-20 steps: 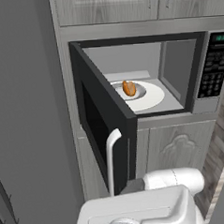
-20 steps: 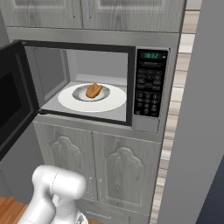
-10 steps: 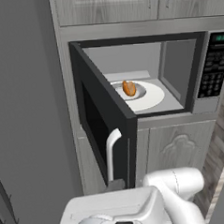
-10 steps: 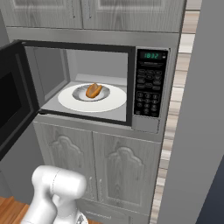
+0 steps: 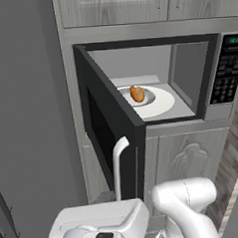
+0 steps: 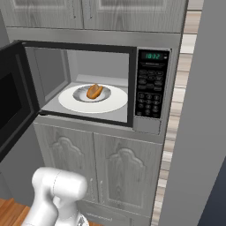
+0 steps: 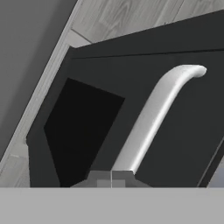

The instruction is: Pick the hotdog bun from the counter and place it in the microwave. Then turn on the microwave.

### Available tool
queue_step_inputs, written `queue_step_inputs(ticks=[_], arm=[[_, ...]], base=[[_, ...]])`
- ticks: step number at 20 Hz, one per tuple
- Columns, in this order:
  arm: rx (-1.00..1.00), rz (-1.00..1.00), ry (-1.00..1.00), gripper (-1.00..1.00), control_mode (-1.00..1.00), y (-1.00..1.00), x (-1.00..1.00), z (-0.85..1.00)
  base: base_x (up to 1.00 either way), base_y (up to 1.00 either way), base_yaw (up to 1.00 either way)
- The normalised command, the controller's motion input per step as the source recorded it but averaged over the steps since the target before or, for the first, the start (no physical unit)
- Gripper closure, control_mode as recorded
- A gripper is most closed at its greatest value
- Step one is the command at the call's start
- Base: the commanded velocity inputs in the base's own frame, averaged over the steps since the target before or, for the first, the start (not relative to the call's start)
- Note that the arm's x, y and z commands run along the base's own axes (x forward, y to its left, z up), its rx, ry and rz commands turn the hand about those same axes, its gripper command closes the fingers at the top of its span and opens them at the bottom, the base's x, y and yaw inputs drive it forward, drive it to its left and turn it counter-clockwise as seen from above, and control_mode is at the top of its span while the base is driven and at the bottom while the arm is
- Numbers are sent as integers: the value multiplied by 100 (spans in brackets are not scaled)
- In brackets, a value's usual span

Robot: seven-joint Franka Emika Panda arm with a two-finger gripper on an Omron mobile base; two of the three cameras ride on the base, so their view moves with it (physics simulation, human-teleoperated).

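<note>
Hotdog bun sits on small dish on turntable inside microwave; door wide open. Next: push door shut, pressing outer face near white handle, swing along hinge arc, avoid snagging handle. Arm folded low under door; gripper closed, empty, tips just below handle.

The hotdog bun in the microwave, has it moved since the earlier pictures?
No. The hotdog bun lies in the same place on the white turntable plate, left of the keypad, with the microwave door open as before.
</note>
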Motion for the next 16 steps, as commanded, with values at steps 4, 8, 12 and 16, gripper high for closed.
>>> queue_step_inputs(ticks=[4, 8, 12, 16], arm=[[0, -3, 0, 100, -100, 21, 25, -16], [0, -4, 0, 100, -100, 16, 30, -15], [0, -4, 0, 100, -100, 15, 32, -15], [0, -3, 0, 100, -100, 21, 35, -20]], base=[[0, 0, 0], [0, 0, 0], [0, 0, 0], [0, 0, 0]])
